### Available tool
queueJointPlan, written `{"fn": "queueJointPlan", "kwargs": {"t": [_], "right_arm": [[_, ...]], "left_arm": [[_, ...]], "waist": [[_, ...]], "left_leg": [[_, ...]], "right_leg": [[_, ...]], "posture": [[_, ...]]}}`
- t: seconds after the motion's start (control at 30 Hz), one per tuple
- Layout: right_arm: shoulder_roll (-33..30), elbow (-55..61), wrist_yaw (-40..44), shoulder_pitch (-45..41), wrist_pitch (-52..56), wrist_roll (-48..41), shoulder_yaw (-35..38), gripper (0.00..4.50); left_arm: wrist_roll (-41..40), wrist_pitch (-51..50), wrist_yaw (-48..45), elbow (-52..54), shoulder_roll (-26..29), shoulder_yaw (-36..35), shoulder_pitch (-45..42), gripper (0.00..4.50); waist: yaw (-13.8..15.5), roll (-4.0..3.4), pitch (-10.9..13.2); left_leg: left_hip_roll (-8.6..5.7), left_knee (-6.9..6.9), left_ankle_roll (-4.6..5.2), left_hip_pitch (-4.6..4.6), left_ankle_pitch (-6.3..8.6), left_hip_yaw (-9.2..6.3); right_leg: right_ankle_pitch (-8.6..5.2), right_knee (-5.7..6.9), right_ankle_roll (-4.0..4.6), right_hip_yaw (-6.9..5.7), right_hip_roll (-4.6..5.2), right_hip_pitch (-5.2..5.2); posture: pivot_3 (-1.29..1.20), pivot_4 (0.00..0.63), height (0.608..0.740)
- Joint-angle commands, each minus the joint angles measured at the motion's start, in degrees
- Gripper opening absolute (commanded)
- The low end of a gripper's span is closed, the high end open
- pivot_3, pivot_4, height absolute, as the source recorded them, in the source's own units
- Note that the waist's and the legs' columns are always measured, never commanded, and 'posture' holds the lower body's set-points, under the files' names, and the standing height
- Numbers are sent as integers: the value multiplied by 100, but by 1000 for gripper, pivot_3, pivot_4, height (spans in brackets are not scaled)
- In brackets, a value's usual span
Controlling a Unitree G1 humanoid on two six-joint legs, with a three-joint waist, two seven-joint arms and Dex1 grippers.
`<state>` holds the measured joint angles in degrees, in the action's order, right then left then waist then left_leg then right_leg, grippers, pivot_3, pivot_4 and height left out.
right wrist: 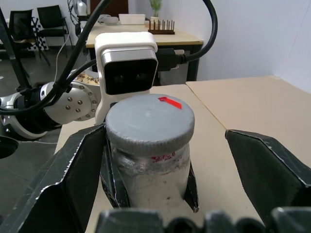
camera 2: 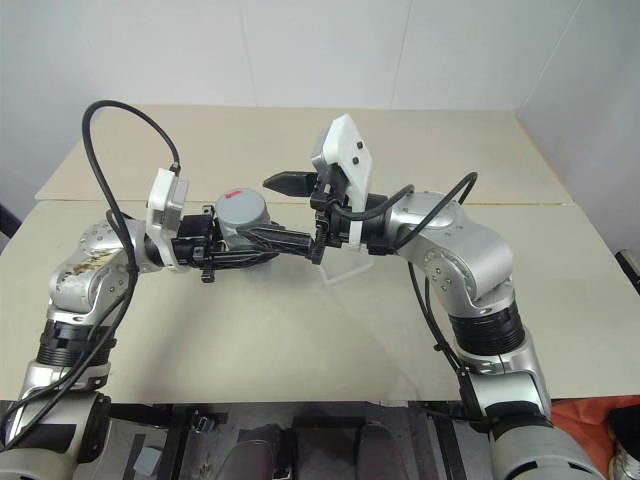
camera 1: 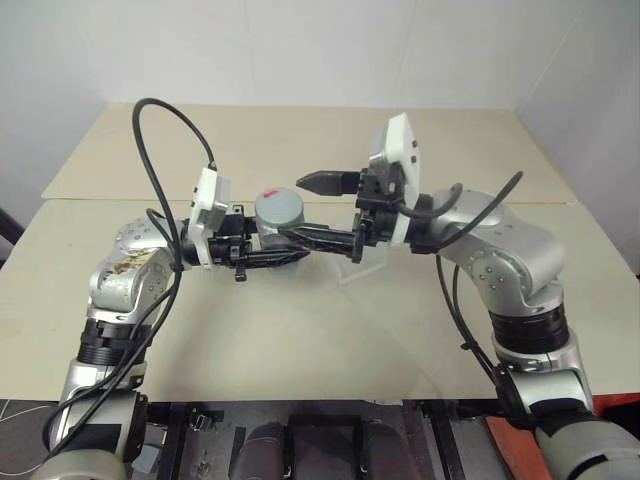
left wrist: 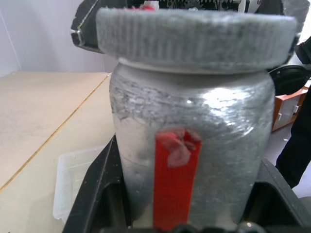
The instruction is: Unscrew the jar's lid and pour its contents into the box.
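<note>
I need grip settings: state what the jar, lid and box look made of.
Jar: probably plastic or glass under a wrinkled silvery-grey coat or wrap; creases and dull glints show, and red tape runs down its side.
Lid: likely moulded plastic, matte grey, with a finely ribbed edge and a small red mark on top.
Box: thin clear plastic; the table shows through its glossy walls.

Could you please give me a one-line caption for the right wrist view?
Open right gripper flanks the lid of the jar held by the left gripper.
</note>
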<state>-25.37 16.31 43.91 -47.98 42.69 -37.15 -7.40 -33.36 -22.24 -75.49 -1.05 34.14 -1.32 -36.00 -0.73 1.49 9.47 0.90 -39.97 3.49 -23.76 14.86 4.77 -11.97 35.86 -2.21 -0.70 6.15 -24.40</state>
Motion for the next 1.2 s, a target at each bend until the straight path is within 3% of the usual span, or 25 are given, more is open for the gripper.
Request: {"fn": "queueJointPlan", "kwargs": {"t": [0.03,0.63,0.8,1.2], "right_arm": [[-182,-126,-182,6,-175,78,614,4456],[-575,414,443,365,-29,-308,778,4456],[-360,630,289,295,102,-529,683,4456],[249,380,-138,-137,98,-86,-8,4456]], "left_arm": [[-122,103,-205,236,47,-24,-10,1985],[-16,231,-176,107,-4,-29,-36,1985],[26,268,-169,45,-54,-2,-69,1985],[58,316,-155,76,-134,65,-83,1985]], "waist": [[3,0,0],[8,0,0],[2,0,0],[8,0,0]], "left_leg": [[0,0,0,0,0,0],[0,2,3,0,1,1],[1,1,2,0,1,0],[0,0,1,0,1,0]], "right_leg": [[0,0,0,0,0,0],[0,-3,0,1,1,1],[0,-2,0,1,1,1],[0,0,0,0,1,0]], "posture": [[0,150,740],[0,150,740],[0,150,740],[0,150,740]]}}
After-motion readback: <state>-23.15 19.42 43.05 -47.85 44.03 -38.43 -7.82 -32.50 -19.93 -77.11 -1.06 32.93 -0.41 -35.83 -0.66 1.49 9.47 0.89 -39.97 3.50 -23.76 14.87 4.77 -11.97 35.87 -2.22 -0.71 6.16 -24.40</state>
